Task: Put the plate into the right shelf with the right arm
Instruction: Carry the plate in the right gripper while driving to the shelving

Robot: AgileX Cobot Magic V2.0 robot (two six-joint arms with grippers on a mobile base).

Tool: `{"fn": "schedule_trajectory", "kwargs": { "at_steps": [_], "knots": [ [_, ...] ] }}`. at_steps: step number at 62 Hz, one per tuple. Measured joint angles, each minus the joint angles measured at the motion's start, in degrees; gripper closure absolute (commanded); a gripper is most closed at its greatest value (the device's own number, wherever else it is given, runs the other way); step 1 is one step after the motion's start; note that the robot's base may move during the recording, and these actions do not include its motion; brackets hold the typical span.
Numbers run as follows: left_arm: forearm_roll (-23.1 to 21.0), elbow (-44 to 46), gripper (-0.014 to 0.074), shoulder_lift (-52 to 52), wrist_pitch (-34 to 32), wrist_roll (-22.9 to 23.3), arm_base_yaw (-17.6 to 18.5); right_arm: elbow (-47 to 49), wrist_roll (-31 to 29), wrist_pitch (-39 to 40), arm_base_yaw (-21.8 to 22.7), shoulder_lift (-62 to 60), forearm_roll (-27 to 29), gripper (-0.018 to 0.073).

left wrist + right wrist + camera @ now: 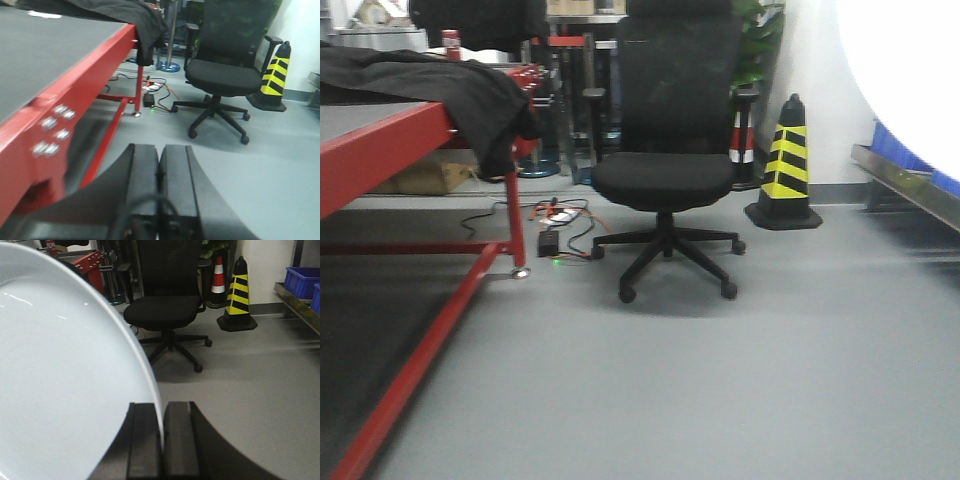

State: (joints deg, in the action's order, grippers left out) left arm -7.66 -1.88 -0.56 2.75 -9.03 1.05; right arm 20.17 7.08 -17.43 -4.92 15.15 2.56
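Since the right gripper (161, 440) pinches the white plate (65, 380) by its rim alone, the dish juts ahead, suited to sliding onto the steel right shelf (299, 304), well apart at right; the left gripper (159, 167) sits idle, jaws together on nothing

red table (380, 150): black cloth (430, 75); right shelf (299, 310): blue bins (302, 280)

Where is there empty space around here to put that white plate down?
The red table has a bare grey top up to the black cloth. Open floor spreads between the office chair and the steel shelf. Blue bins crowd that shelf.
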Motion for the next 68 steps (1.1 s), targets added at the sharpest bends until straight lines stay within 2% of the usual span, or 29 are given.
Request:
{"fn": "schedule_trajectory", "kwargs": {
  "at_steps": [68],
  "knots": [
    [0.00, 0.00, 0.0724, 0.00, 0.00, 0.00, 0.00, 0.00, 0.00, -0.04, 0.07, 0.00, 0.00, 0.0505]
  ]
}}
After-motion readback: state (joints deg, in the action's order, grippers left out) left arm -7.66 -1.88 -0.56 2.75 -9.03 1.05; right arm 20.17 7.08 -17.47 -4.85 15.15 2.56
